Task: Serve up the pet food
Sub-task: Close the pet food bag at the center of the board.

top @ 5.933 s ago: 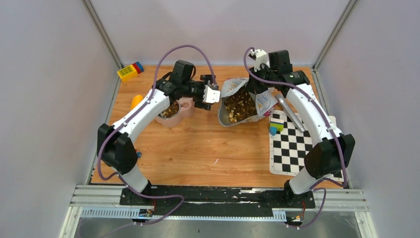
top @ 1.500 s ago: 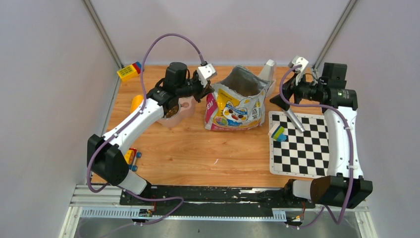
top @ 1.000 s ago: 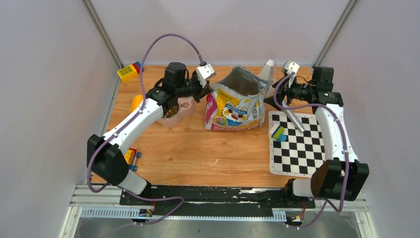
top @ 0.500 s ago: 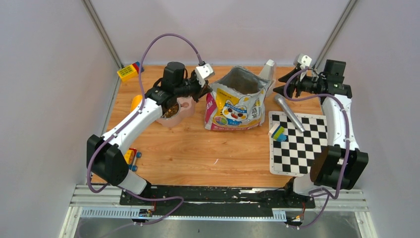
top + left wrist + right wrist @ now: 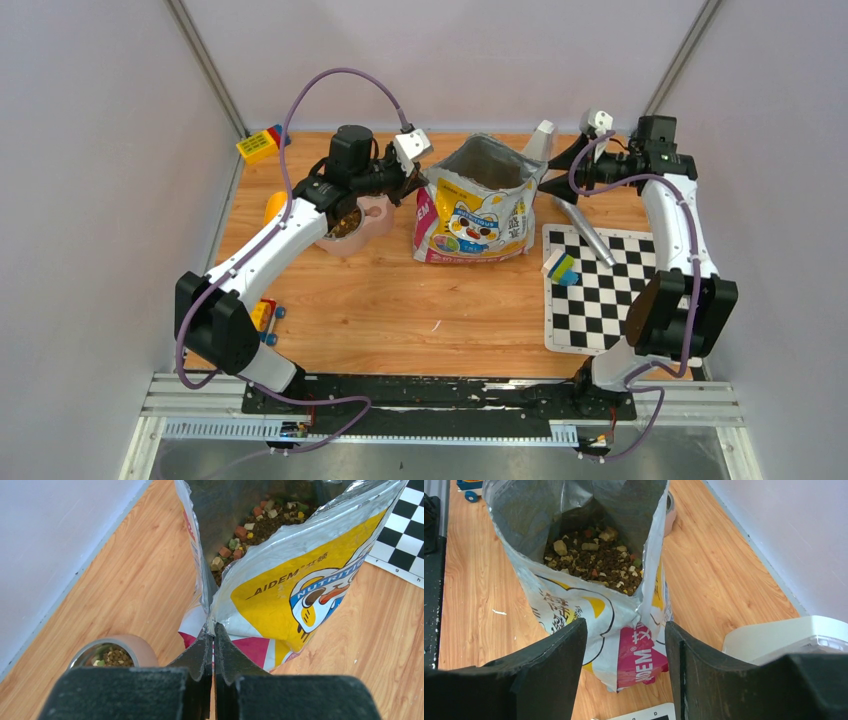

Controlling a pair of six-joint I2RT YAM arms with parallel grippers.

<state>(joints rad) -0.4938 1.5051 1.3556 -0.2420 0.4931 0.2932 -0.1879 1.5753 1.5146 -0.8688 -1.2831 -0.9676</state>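
The pet food (image 5: pixel 594 555) is brown kibble with coloured bits, lying inside the upright yellow-and-white bag (image 5: pixel 472 215), whose top is open. More pet food (image 5: pixel 109 656) sits in the pink bowl (image 5: pixel 372 216) left of the bag. My left gripper (image 5: pixel 412 182) is shut on the bag's left side seam (image 5: pixel 213 625). My right gripper (image 5: pixel 558 168) is open just off the bag's right edge. In the right wrist view the bag's red-and-white side seam (image 5: pixel 644 645) shows between the fingers (image 5: pixel 559 665), touching neither.
A silver cylinder (image 5: pixel 584 228) lies at the back edge of the checkerboard mat (image 5: pixel 610 295), with a small stack of coloured blocks (image 5: pixel 560 267) on it. A white container (image 5: pixel 543 140) stands behind the bag. A yellow scoop (image 5: pixel 275 205), a yellow block (image 5: pixel 262 144) and a toy car (image 5: pixel 265 315) lie at the left.
My right gripper has risen off the mat's corner and swung toward the back of the table, beside the bag's right edge; its jaws have opened wide. The left gripper and bag have stayed put.
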